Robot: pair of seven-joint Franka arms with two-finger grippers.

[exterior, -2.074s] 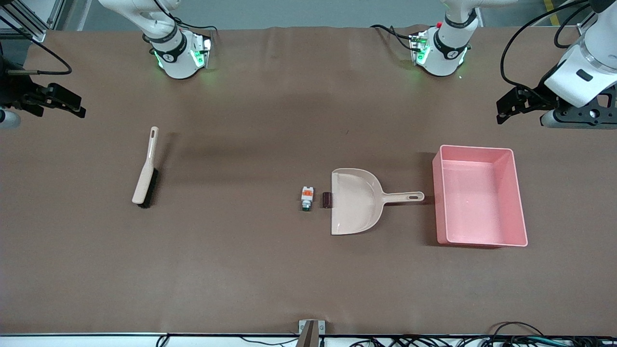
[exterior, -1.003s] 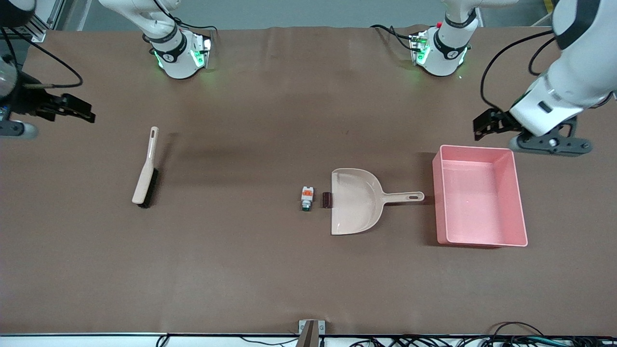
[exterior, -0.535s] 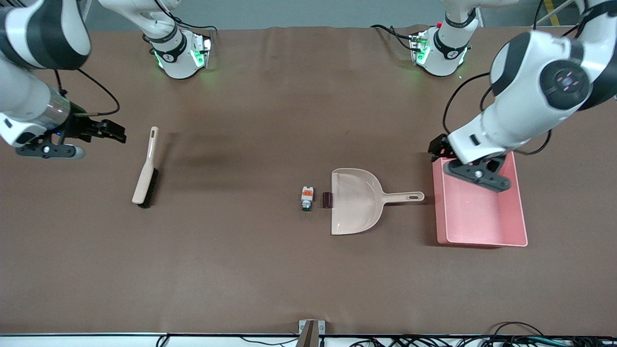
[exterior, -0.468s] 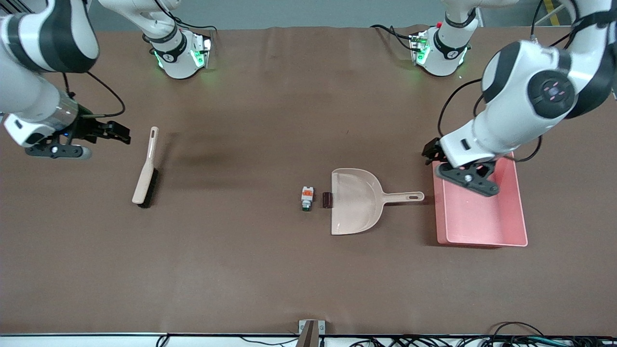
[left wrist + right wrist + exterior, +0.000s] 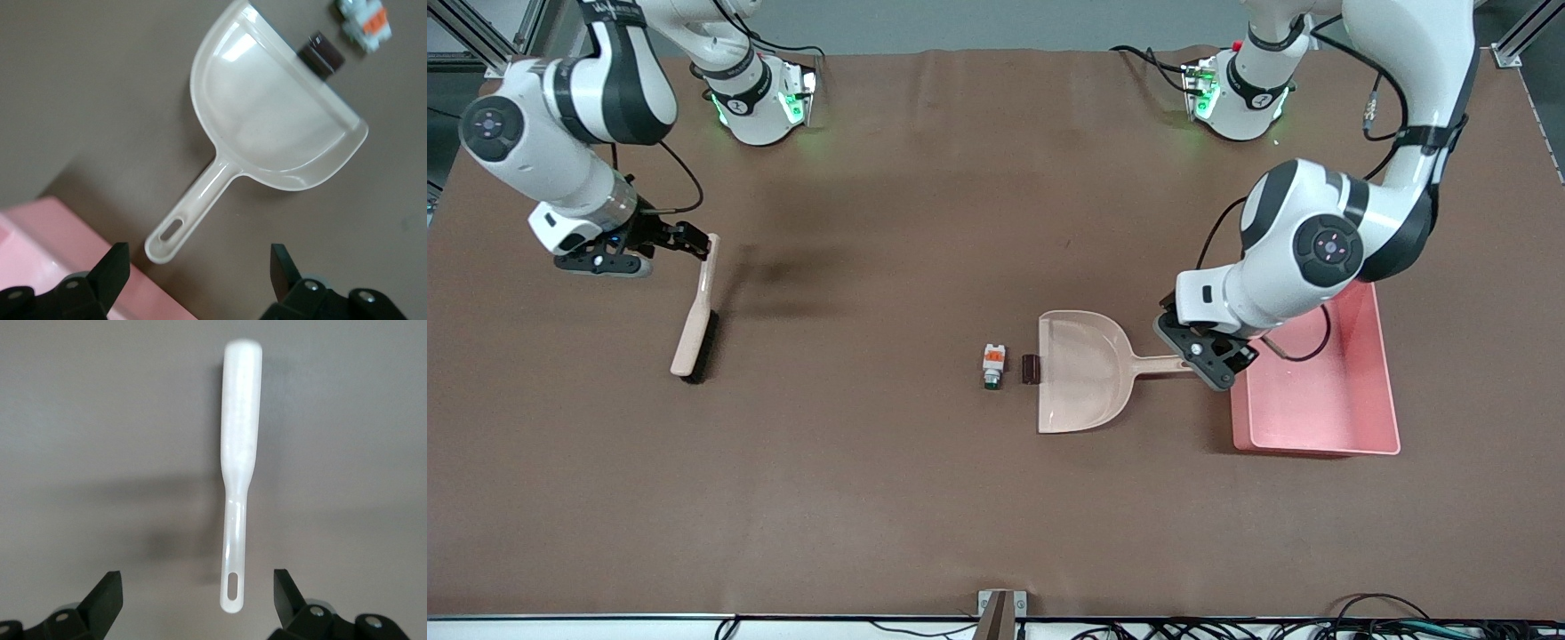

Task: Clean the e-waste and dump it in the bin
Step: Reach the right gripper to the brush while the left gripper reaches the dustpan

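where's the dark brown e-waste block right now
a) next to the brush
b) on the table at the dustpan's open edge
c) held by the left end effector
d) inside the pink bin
b: the dark brown block lies on the table against the open front edge of the dustpan, beside the white block.

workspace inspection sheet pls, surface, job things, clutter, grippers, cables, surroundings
surface: brown table cover, lightly creased, bare apart from the items below
job's things: white block and dark brown block lie on the cover beside the dustpan mouth; pink bin stands past the dustpan handle, toward the left arm's end; brush lies toward the right arm's end
clutter: nothing seen
grippers: left gripper open over the dustpan handle, holding nothing; right gripper open over the brush handle, holding nothing
cables: black cables along the table edge nearest the camera; cables at both bases
surroundings: grey floor and metal frame past the bases
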